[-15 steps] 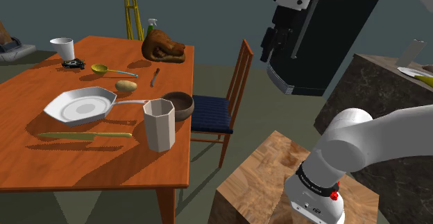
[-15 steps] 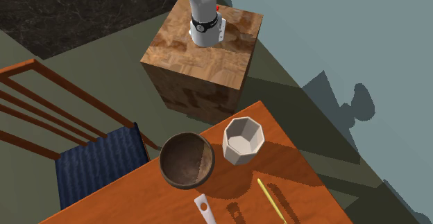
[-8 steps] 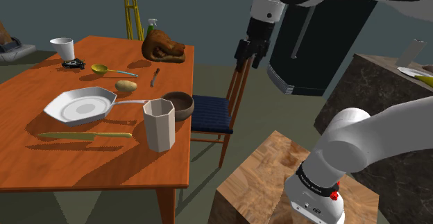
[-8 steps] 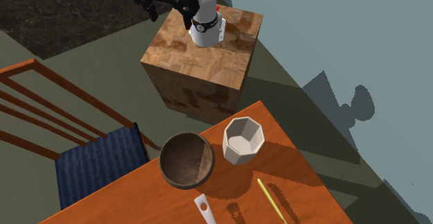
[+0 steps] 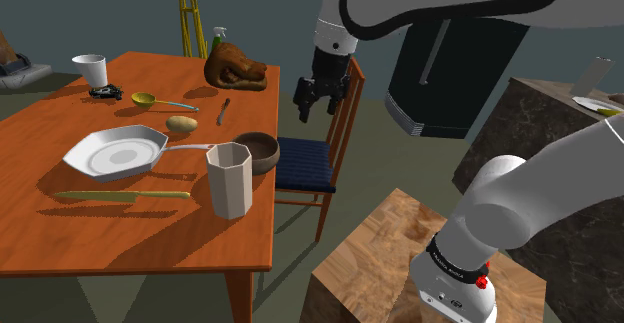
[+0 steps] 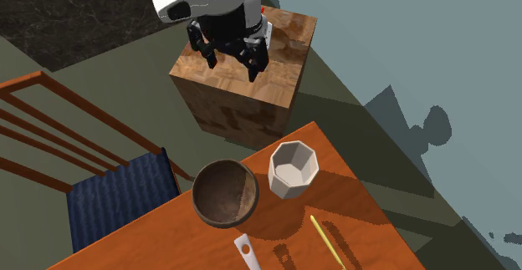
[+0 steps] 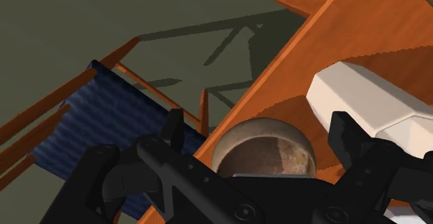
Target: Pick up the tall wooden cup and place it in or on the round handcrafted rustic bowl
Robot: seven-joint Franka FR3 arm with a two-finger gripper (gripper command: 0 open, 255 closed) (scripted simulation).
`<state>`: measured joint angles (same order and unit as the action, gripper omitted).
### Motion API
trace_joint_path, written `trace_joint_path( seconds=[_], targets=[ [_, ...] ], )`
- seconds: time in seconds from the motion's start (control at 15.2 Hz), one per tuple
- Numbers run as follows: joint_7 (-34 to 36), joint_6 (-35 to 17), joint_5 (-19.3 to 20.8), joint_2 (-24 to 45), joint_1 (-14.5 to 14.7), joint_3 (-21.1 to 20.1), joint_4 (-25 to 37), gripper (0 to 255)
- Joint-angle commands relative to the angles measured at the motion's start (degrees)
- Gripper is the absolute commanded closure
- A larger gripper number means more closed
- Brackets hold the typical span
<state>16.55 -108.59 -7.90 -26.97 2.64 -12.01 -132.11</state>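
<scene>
The tall cup [image 5: 229,179] is pale and faceted, drawn off-white, and stands upright near the table's corner; it also shows as the cup [image 6: 292,169] [image 7: 368,105]. Right beside it sits the round brown bowl [image 5: 262,151] [image 6: 225,192] [image 7: 267,146], with nothing in it. My gripper [image 5: 312,108] [image 6: 232,61] [image 7: 258,124] hangs open in the air above the chair, off the table's edge, higher than the bowl and cup and to their right in the shoulder view. Nothing is between its fingers.
On the orange table [image 5: 60,231] lie a white frying pan [image 5: 115,154], a knife [image 5: 120,195], a potato [image 5: 181,124], a ladle [image 5: 150,100], a brown roast [image 5: 235,68] and a white mug [image 5: 91,69]. A blue-seated chair [image 5: 305,161] stands at the table's side.
The arm has swung down and toward the shoulder view's left, carrying the gripper from high near the dark cabinet to above the chair. The fingers stay open; cup and bowl are unmoved.
</scene>
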Motion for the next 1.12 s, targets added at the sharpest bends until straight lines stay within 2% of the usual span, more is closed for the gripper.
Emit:
trace_joint_path(
  seconds=[0.0,0.4,0.79,1.06],
  targets=[
    [3.02,-3.04,0.09,3.76,0.20,-2.22,1.01,0],
    [11.97,-9.51,3.14,15.75,0.30,-7.57,6.69,0],
    [22.03,-13.47,9.78,29.30,1.43,-11.01,15.37,0],
    [23.65,-15.85,11.33,32.11,1.94,-11.04,15.51,0]
  ],
)
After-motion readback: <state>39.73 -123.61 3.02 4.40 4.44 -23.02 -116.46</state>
